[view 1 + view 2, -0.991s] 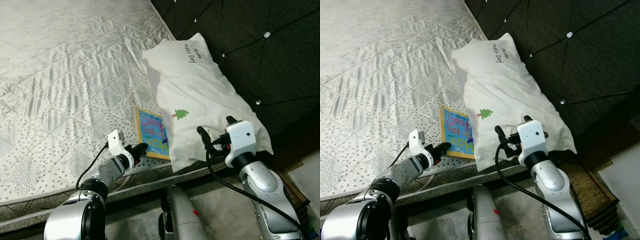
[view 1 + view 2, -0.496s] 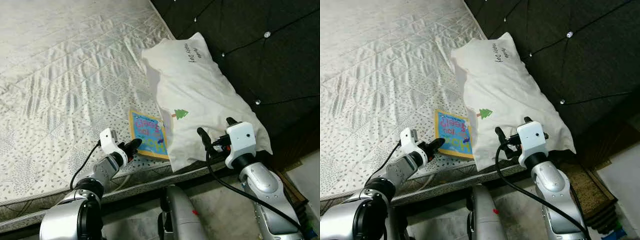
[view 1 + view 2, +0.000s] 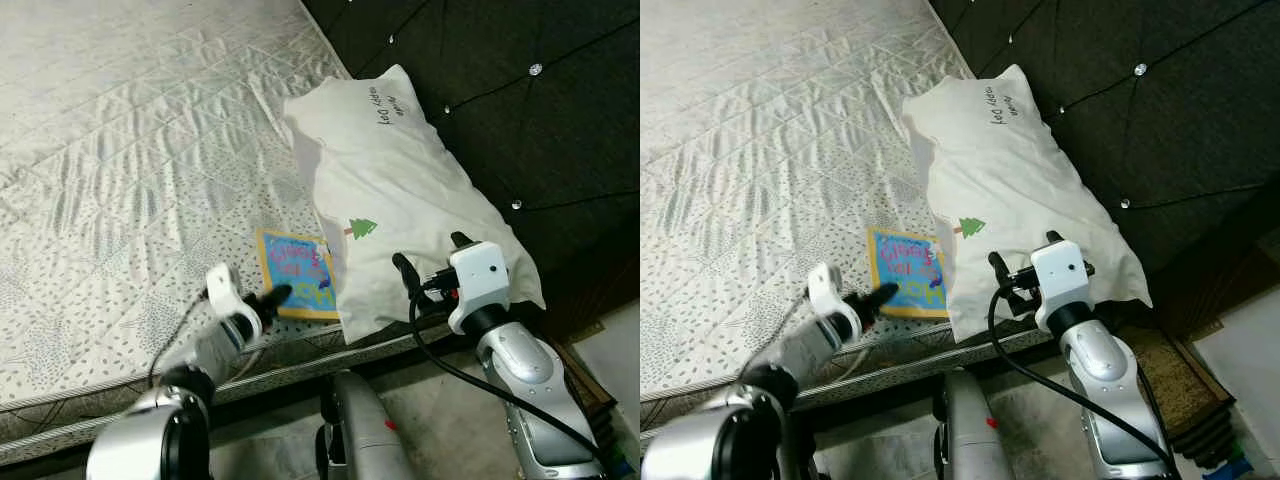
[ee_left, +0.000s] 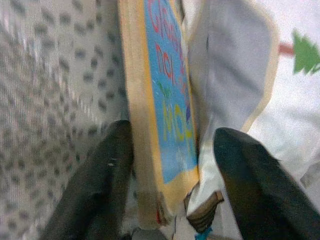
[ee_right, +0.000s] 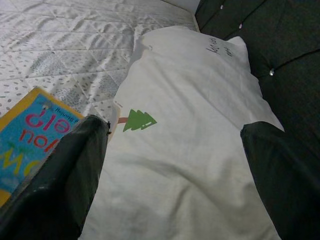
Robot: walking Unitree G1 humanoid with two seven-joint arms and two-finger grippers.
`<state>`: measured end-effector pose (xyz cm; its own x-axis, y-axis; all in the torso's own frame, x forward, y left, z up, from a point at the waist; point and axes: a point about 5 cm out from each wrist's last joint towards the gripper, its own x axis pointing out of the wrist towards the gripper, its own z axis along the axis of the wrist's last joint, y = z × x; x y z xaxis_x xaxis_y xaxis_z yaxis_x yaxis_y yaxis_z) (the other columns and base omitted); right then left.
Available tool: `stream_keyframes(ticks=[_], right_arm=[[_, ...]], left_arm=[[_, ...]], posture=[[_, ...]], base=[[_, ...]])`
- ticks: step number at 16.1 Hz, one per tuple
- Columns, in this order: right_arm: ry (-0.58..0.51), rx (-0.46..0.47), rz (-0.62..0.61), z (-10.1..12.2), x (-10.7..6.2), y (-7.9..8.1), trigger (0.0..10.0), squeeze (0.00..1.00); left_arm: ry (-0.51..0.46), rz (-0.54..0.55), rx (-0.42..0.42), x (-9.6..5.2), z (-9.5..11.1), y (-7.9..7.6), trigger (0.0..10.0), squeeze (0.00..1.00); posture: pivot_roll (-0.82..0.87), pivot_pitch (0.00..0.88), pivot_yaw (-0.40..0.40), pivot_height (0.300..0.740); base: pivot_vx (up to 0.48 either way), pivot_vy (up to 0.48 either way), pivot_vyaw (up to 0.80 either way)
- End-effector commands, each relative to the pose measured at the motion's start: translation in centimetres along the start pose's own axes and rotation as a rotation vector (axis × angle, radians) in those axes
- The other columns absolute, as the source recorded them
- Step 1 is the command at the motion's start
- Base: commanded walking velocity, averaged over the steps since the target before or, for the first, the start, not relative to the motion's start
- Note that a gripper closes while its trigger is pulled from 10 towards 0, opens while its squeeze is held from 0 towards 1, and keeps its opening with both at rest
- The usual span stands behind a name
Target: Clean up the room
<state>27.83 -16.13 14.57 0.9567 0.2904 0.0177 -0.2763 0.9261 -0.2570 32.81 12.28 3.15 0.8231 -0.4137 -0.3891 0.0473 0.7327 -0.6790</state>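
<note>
The left gripper [image 3: 272, 296] swings back to the right along the mattress edge, its black fingertips now at the near edge of the thin blue picture book with the yellow border [image 3: 296, 272]. In the left wrist view the parted fingers [image 4: 100, 180] straddle the book's near corner. The book has slid left across the bed since a second ago and still sits close to the near edge.
</note>
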Motion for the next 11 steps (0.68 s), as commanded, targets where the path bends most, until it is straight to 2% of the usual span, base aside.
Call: stream_keyframes(ticks=[1, 3, 7, 11], right_arm=[[0.0, -0.006, 0.001, -0.2, -0.1, -0.1, 10.0, 0.0], [0.001, -0.003, 0.002, -0.3, 0.0, 0.1, 10.0, 0.0], [-0.006, 0.003, -0.004, -0.3, 0.1, 0.2, 10.0, 0.0], [-0.003, 0.005, -0.006, -0.6, 0.1, 0.3, 10.0, 0.0]], left_arm=[[0.035, 0.013, 0.037, 0.0, -1.0, 0.0, 10.0, 1.0], [0.077, 0.017, 0.075, -0.1, -2.2, 0.2, 10.0, 1.0], [0.1, 0.027, 0.122, -0.5, -2.2, 0.6, 10.0, 1.0], [0.036, 0.097, 0.127, -1.3, -1.0, 1.9, 10.0, 1.0]], posture=[[-0.28, 0.179, -0.143, 0.6], [-0.27, 0.178, -0.135, 0.6], [-0.26, 0.175, -0.12, 0.6], [-0.25, 0.177, -0.118, 0.6]], base=[[0.0, 0.0, 0.0], [0.0, 0.0, 0.0], [0.0, 0.0, 0.0], [0.0, 0.0, 0.0]])
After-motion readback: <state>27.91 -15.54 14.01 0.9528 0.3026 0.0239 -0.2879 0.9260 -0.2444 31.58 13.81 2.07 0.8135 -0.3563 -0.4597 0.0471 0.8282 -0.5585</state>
